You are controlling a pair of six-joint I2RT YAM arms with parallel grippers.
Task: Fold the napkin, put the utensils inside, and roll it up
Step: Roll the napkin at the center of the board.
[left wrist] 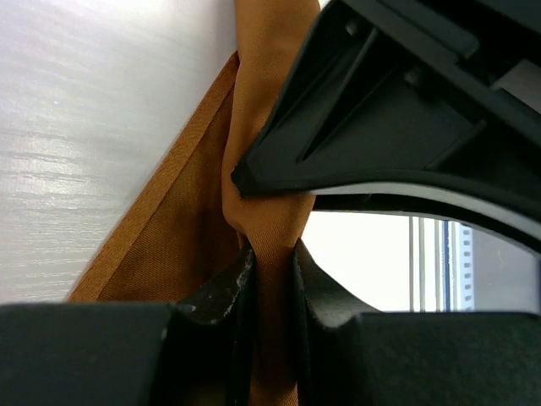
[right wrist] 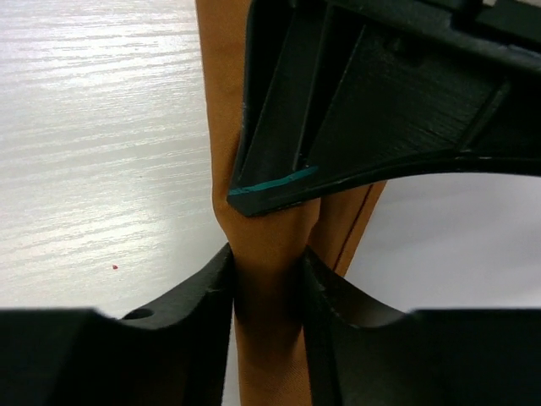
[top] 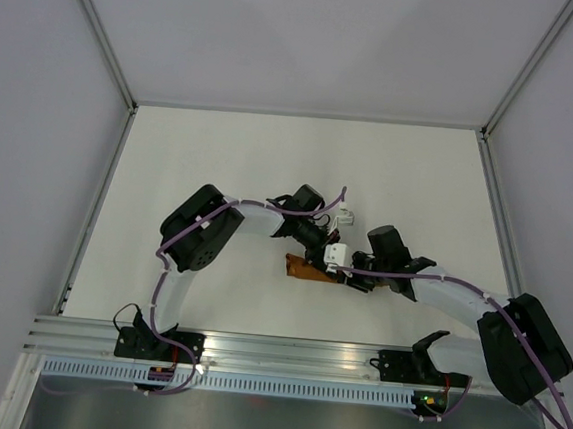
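The rust-orange napkin [top: 302, 268] lies bunched into a narrow roll on the white table, between the two arms. My left gripper [top: 329, 258] is shut on it; in the left wrist view its jaws [left wrist: 270, 258] pinch the roll [left wrist: 262, 101] tightly. My right gripper [top: 353, 278] is closing on the same roll from the other side, and its jaws [right wrist: 269, 262] have not yet clamped the cloth [right wrist: 221, 127]. Each wrist view shows the other gripper's black finger [left wrist: 380, 127] [right wrist: 380, 110] just beyond its own jaws. The utensils are hidden.
The white table [top: 221, 159] is walled by grey panels at the left, right and back. An aluminium rail [top: 285, 350] runs along the near edge, where both arm bases stand. A flat flap of the cloth [left wrist: 169, 228] lies on the table beside the roll.
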